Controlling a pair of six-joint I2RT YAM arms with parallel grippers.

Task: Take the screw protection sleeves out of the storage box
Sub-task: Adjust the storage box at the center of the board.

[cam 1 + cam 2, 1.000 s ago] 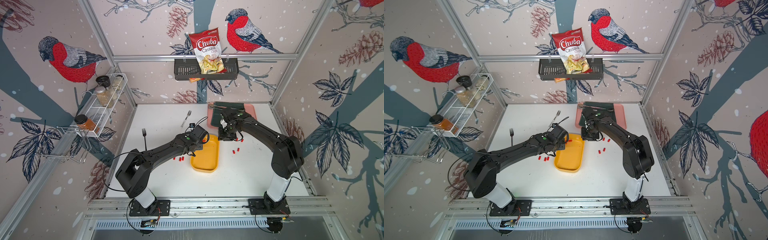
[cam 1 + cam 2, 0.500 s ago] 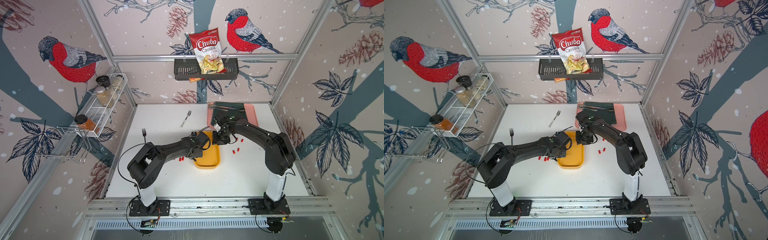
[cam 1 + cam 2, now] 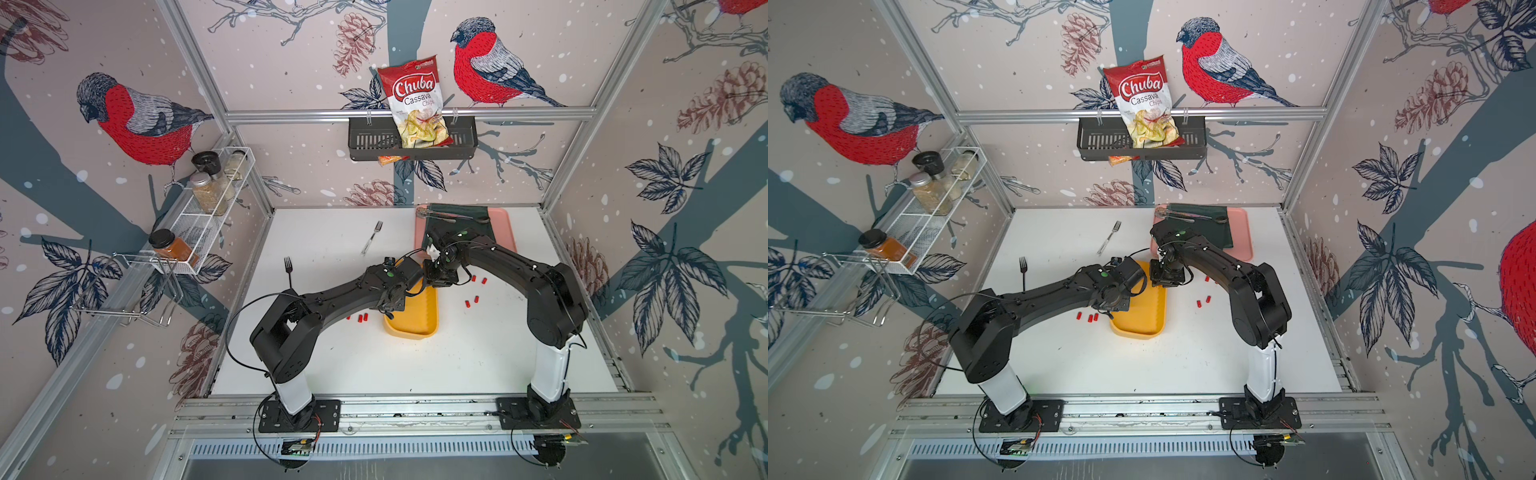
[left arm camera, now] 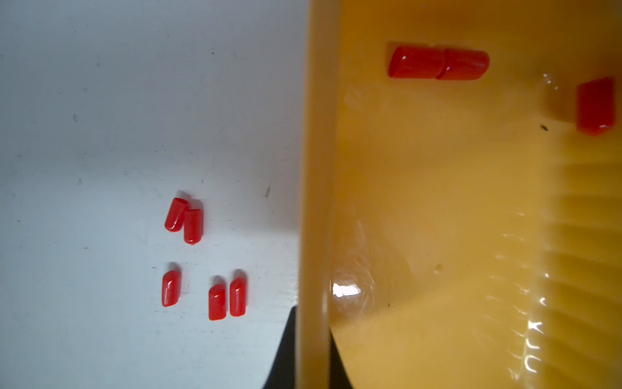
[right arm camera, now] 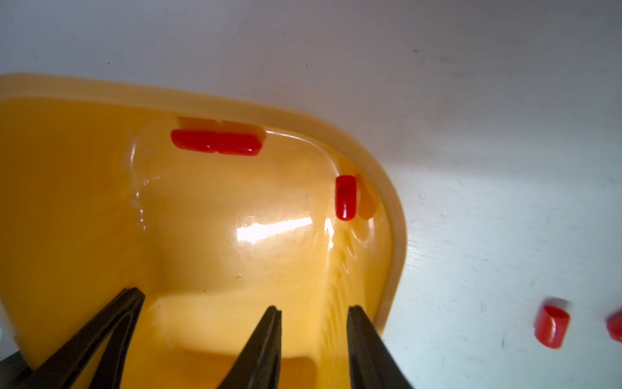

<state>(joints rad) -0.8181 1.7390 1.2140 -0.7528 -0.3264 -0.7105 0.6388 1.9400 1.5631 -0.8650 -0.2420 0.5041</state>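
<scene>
The yellow-orange storage box lies mid-table. My left gripper is shut on its long rim, one finger on each side of the wall. My right gripper is open, its jaws over the box floor near a rounded corner. Inside the box lie three red screw protection sleeves: two end to end and one by the corner. Several more sleeves lie on the table left of the box and right of it.
A silver fork and a black fork lie on the table's far left part. A pink tray with a green cloth and tongs sits at the back right. A black wall basket holds a chips bag. A spice rack hangs on the left wall.
My left gripper has closed on the box's rim, and the box has turned a little straighter. My right gripper has come from the pink tray's side to above the box, still open.
</scene>
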